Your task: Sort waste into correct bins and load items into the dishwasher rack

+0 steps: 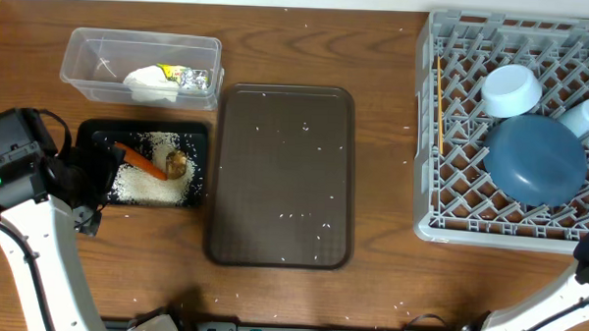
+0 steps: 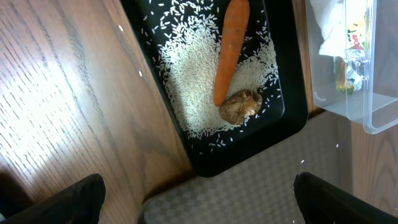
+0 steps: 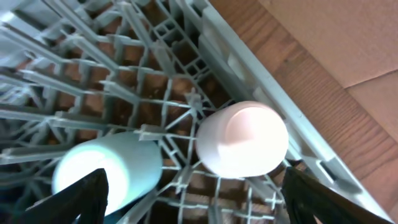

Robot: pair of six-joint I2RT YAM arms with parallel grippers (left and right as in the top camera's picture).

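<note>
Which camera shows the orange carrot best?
The left wrist view: the orange carrot lies large and sharp on loose white rice in the shallow black tray. Overhead shows it small; the right wrist view misses it.

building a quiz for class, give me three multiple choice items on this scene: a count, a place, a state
1. Cups in the rack, right wrist view: A one, B two, C three.
2. The carrot lies: A in the rack, B on a cup, C in the black tray.
3. The left gripper is: A open and empty, B shut on the carrot, C shut on a cup.
Key: 1 B, the white cup and the light blue cup sit side by side; 2 C, it lies inside that tray's rim; 3 A, its fingers stand wide apart, nothing between.
</note>
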